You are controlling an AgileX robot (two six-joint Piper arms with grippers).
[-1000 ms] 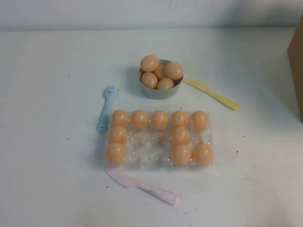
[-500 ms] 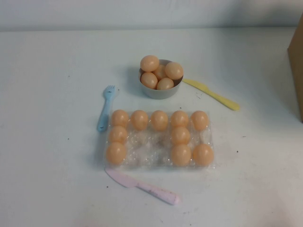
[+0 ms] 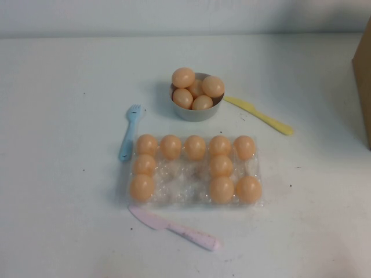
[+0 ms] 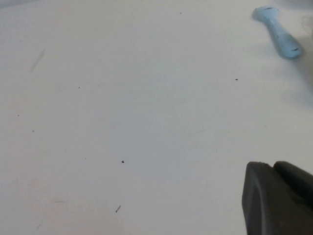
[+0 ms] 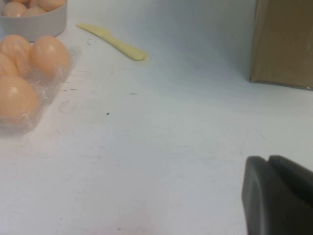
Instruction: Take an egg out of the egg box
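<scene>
The egg box [image 3: 182,179] is a clear plastic tray in the middle of the table in the high view. Several peach-orange eggs sit in its cups, such as one at the front right [image 3: 248,189]; the cups in its middle stand bare. The right wrist view shows the tray's right end [image 5: 51,90] with eggs [image 5: 49,54] in it. My left gripper [image 4: 274,166] is shut and empty over bare table, left of the tray. My right gripper [image 5: 269,159] is shut and empty, right of the tray. Neither arm shows in the high view.
A grey bowl [image 3: 194,113] holding several eggs stands behind the tray. A yellow knife [image 3: 259,115] lies to its right, a blue fork [image 3: 129,132] left of the tray, a pink knife [image 3: 174,228] in front. A cardboard box [image 3: 363,81] stands at the right edge.
</scene>
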